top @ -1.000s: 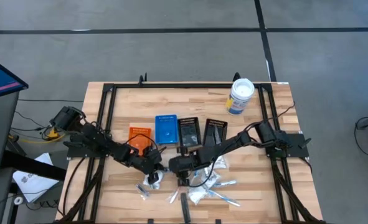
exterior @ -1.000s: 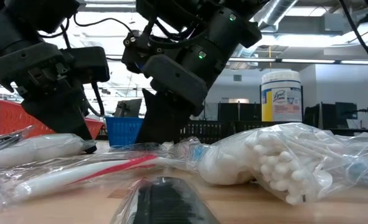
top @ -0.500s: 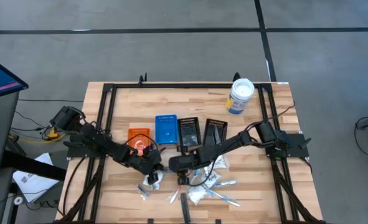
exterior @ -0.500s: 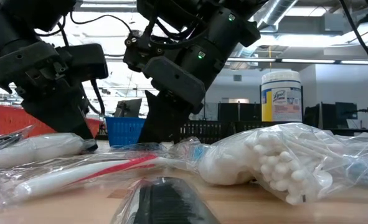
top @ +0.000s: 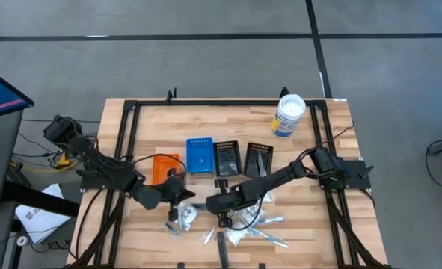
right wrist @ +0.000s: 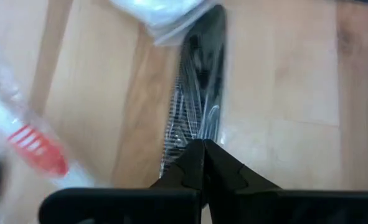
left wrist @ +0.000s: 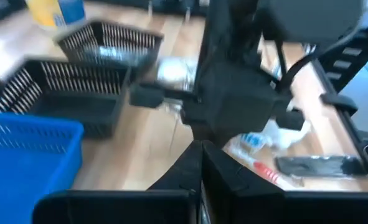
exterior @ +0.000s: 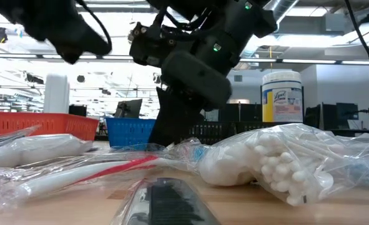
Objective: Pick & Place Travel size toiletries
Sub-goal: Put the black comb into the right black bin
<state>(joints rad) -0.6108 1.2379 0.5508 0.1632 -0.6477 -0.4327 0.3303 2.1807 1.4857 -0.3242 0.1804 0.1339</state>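
The toiletries lie in a heap near the table's front edge: a bag of cotton swabs [exterior: 284,162], a red-and-white toothbrush in clear wrap [exterior: 78,172], a white packet [top: 185,217] and a black comb in clear wrap [right wrist: 196,106]. My right gripper [top: 222,217] is down in the heap, shut at the comb's far end. My left gripper [top: 180,196] hangs shut above the white packet, with nothing visible between its fingers [left wrist: 201,155]. My right gripper pinches the far end of the comb's clear wrap [right wrist: 200,138] between its two fingertips. The fingers slant down from the table's far right and lie along the comb. The rest of the comb [exterior: 165,200] lies on the table toward the near edge.
Behind the heap stand an orange bin [top: 161,166], a blue bin [top: 200,154] and two black bins [top: 226,157] [top: 258,158]. A white tub with a blue label [top: 289,114] is at the far right. A black frame [top: 123,149] runs along the table's sides.
My left gripper has risen off the white packet, staying shut. The packet stays on the table. My right gripper has risen slightly at the comb's far end.
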